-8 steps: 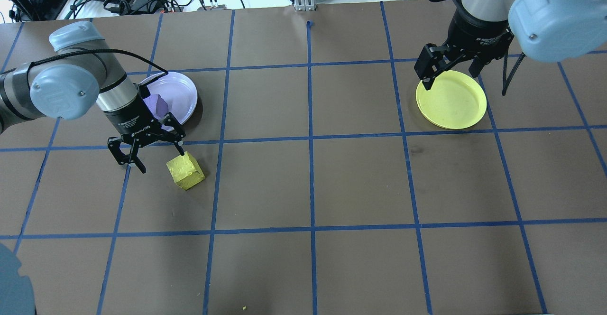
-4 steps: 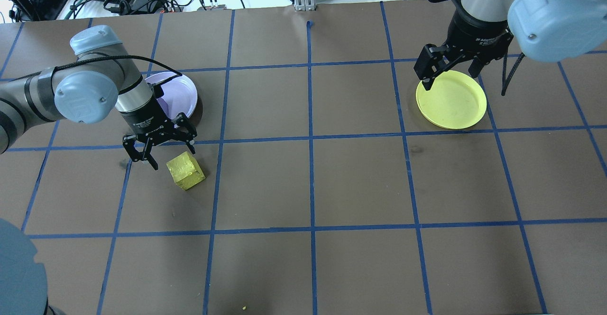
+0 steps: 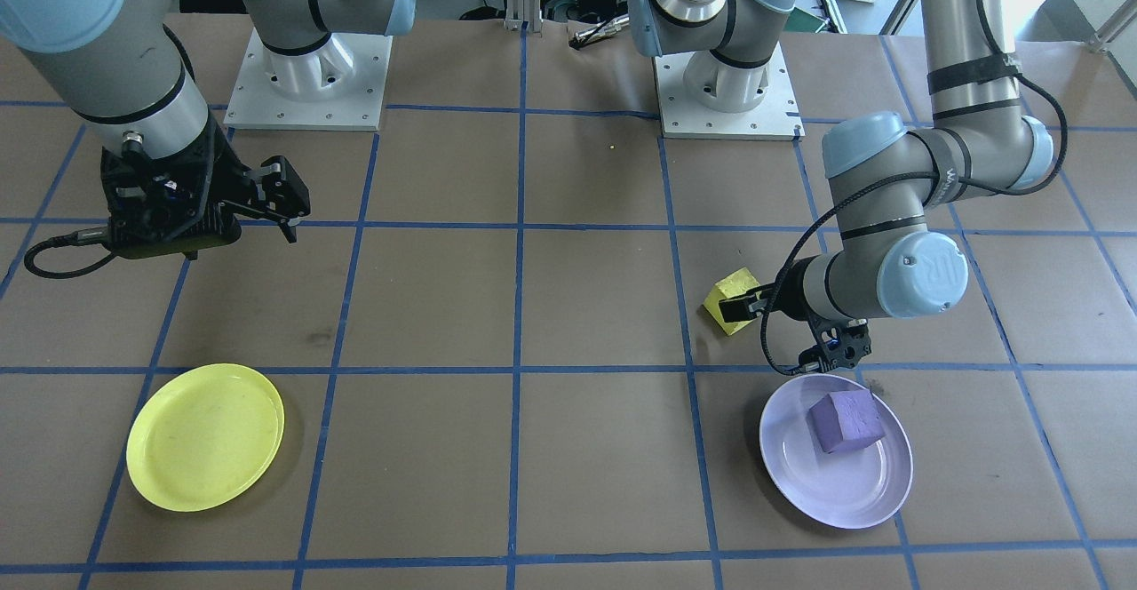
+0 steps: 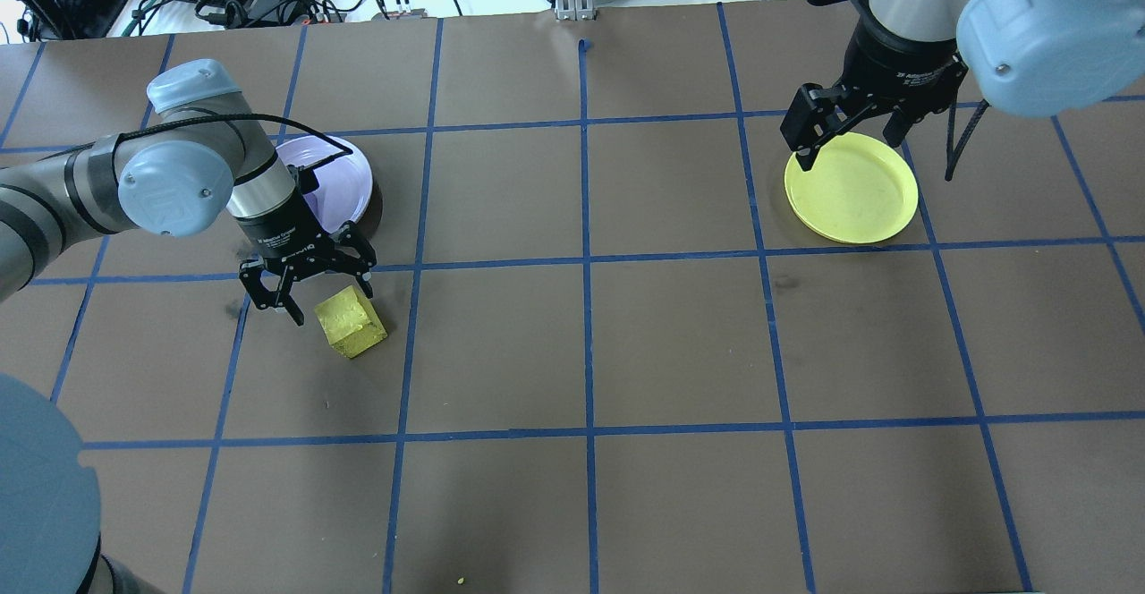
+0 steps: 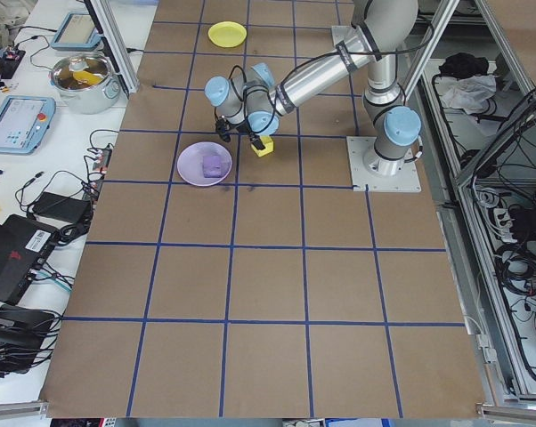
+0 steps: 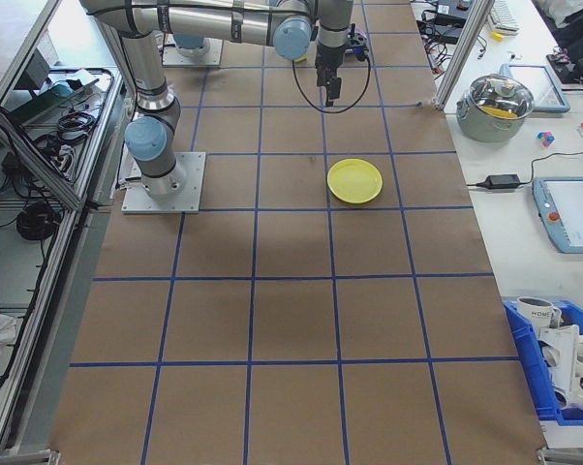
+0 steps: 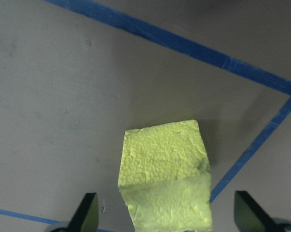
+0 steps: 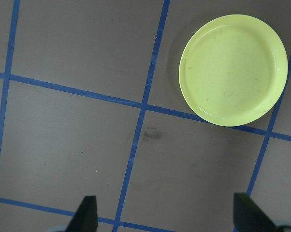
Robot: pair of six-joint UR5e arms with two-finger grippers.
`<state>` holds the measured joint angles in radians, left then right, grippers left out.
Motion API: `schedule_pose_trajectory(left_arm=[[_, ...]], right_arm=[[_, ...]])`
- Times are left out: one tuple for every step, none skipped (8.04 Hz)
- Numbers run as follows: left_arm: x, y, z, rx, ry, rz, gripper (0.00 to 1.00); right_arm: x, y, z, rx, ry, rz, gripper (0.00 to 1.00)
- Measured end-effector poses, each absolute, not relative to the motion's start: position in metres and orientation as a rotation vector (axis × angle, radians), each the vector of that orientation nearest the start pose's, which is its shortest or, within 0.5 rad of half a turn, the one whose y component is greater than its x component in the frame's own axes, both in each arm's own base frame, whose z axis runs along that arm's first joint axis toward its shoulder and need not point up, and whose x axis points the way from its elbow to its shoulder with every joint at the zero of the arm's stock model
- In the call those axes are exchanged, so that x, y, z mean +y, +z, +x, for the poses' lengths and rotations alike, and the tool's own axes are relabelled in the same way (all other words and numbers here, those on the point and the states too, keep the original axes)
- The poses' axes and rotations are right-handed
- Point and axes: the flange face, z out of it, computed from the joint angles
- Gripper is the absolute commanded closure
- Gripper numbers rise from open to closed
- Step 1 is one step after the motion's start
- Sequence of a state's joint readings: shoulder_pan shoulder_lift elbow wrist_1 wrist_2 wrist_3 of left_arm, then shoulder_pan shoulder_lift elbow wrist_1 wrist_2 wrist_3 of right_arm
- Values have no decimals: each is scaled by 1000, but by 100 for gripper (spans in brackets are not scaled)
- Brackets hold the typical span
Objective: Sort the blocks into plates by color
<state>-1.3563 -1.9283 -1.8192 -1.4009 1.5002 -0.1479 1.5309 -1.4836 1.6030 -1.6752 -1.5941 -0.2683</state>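
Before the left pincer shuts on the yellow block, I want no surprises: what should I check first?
1. Left pincer open: ok.
2. Yellow block between its fingers: ok in the wrist view, though it sits off-centre.
3. Block resting on the table, not lifted: ok.
4. Purple block already in the lavender plate: ok.
5. Yellow plate empty: ok.
6. Right pincer open, holding nothing: ok.

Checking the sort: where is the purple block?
In the front view, the purple block lies in the lavender plate at lower right, beside the left arm.
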Motion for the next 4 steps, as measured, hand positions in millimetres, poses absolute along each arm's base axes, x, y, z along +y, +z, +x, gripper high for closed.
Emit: schedule_pose_trajectory(left_arm=[[-536, 197, -27, 3090, 719, -589, 1], [-532, 190, -28, 3085, 740, -587, 4], [-529, 182, -28, 3086, 739, -584, 24], [-528, 178, -28, 3093, 713, -578, 70]], right_arm=[[-530, 438, 110, 3142, 29, -360, 0], [-530, 438, 110, 3142, 29, -360, 0], [-529, 438, 110, 3142, 29, -360, 0], [-529, 438, 110, 3142, 29, -360, 0]])
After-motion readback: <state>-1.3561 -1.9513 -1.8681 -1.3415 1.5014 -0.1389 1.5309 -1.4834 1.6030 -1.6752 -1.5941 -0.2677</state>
